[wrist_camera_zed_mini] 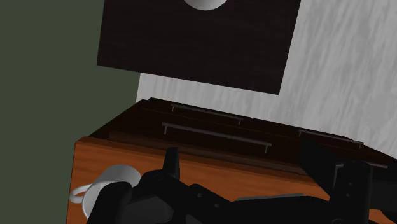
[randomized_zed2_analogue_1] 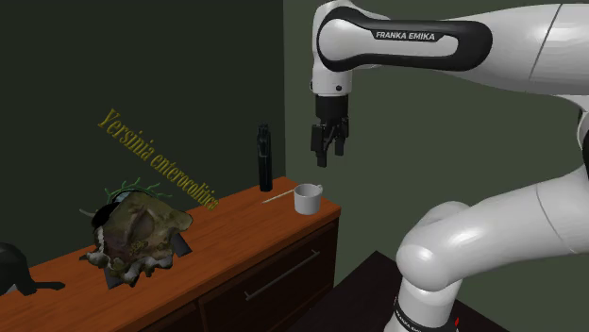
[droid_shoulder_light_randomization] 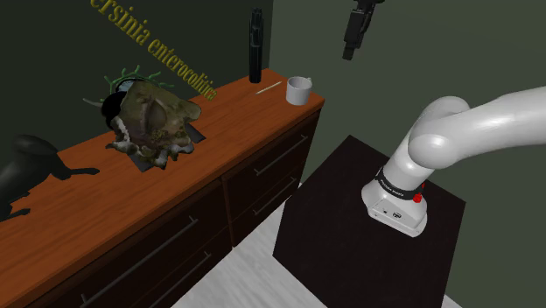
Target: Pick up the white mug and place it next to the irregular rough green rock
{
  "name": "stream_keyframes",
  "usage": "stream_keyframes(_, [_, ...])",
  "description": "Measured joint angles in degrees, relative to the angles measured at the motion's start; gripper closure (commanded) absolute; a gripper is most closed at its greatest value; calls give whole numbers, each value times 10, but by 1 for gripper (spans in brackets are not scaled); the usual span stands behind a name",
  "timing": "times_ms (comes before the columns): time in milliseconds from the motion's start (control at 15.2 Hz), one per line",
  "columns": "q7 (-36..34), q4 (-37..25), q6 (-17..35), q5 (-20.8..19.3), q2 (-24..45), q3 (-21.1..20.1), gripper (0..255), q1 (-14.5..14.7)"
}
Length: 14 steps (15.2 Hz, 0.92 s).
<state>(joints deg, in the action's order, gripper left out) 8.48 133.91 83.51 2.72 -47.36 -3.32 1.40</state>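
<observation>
A small white mug stands upright at the far right end of a wooden dresser top, close to its corner. The rough green-brown rock sits mid-dresser, well to the shoulder view's left of the mug. My black gripper hangs high in the air, above and a little beyond the mug's end of the dresser. In the second exterior view the gripper points down just above the mug, apart from it. The fingers stand apart with nothing between them; the mug lies outside them.
A tall black bottle stands at the wall behind the mug, with a thin pale stick lying between them. A black animal figure occupies the dresser's left end. Green tendrils and yellow lettering sit behind the rock. The dark stand is beside the dresser.
</observation>
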Motion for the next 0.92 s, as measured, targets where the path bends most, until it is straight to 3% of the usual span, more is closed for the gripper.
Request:
stream_keyframes(198, [5, 7, 22, -5, 15, 3, 0, -2])
stream_keyframes(924, [43, 41, 219, -43, 176, 31, 0, -23])
